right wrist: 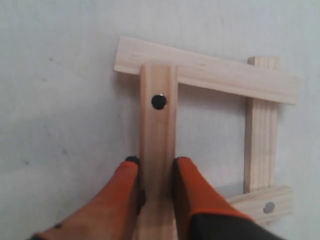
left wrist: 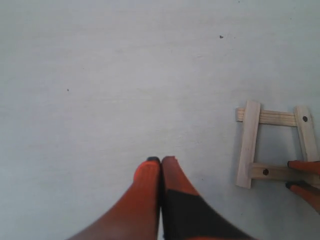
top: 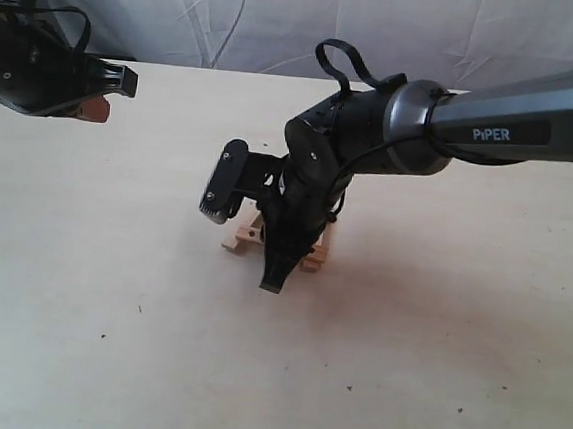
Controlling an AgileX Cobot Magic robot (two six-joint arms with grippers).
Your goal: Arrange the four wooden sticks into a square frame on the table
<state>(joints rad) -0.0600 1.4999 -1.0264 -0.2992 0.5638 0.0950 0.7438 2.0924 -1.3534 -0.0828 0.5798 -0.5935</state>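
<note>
1. The exterior camera stands high at the near side of the table [top: 75, 337]. It faces the far white cloth [top: 234, 9] at middling range.
2. The left wrist camera looks steeply down past the left gripper [left wrist: 161, 160], well above the tabletop.
3. The right wrist camera sits very close over the square frame [right wrist: 210, 75], looking along the right gripper [right wrist: 156, 162] astride one holed stick [right wrist: 158, 125].
4. All three views share the frame. The left wrist view also catches the right gripper's fingertips [left wrist: 302, 166].
</note>
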